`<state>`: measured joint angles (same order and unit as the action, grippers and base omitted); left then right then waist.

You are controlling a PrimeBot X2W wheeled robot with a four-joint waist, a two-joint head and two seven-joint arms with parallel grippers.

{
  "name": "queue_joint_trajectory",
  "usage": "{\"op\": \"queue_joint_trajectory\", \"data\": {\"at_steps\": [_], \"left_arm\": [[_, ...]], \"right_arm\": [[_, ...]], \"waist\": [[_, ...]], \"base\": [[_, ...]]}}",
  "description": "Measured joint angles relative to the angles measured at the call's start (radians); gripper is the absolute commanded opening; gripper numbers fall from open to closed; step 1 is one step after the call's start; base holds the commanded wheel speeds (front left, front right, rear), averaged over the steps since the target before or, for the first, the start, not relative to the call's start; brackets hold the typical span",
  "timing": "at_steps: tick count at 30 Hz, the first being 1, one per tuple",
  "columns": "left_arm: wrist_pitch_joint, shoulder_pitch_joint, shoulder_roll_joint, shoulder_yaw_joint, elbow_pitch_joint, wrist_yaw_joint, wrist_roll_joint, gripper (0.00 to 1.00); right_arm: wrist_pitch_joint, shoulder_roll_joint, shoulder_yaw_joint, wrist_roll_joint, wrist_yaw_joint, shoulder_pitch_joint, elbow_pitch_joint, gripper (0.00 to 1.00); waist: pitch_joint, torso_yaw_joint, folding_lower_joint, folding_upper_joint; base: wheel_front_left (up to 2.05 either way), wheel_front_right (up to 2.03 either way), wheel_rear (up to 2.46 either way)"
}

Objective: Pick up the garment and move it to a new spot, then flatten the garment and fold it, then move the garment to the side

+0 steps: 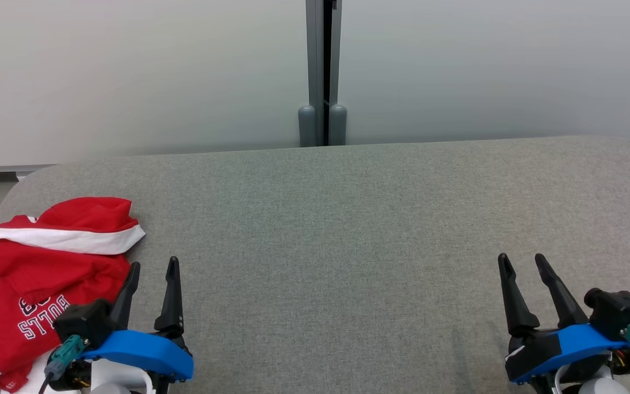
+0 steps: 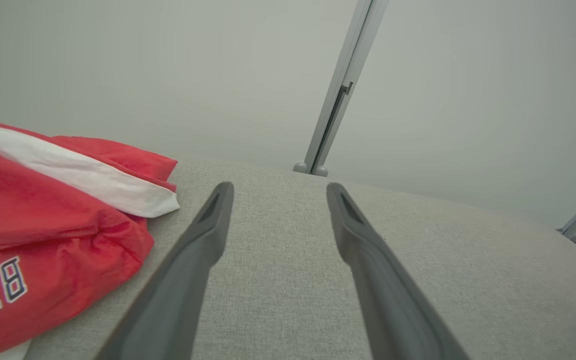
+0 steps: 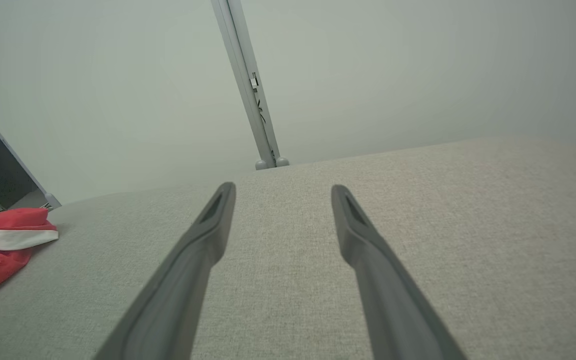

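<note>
The red garment [image 1: 36, 273] lies crumpled on the grey fabric surface [image 1: 337, 230], with a white band across its top and white letters on its front. My left gripper [image 1: 154, 264] sits just beside the garment, fingers parted and empty. My right gripper [image 1: 521, 257] is well apart from the garment, fingers likewise parted. A grey post [image 1: 323, 71] stands well beyond the garment.

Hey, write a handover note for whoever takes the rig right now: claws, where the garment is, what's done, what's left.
Left claw: open, empty, just right of the red garment.
Right claw: open, empty, over the grey surface.
Garment: rumpled at the surface's near left corner.
Done: apparently nothing.
Left: pick up, relocate, flatten, fold, set aside.
</note>
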<state>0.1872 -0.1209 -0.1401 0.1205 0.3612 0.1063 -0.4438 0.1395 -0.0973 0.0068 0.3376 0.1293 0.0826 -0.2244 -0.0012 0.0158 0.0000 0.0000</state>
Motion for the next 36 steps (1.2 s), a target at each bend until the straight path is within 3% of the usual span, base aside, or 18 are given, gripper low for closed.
{"op": "queue_joint_trajectory", "data": {"at_steps": [36], "left_arm": [[0.071,-0.018,-0.008,0.022,0.096,-0.012,0.223,1.0]], "right_arm": [[0.061,0.022,0.008,-0.25,0.001,-0.008,-0.041,1.0]], "waist": [[0.004,0.008,0.0,0.0]], "base": [[0.0,0.0,0.0]]}}
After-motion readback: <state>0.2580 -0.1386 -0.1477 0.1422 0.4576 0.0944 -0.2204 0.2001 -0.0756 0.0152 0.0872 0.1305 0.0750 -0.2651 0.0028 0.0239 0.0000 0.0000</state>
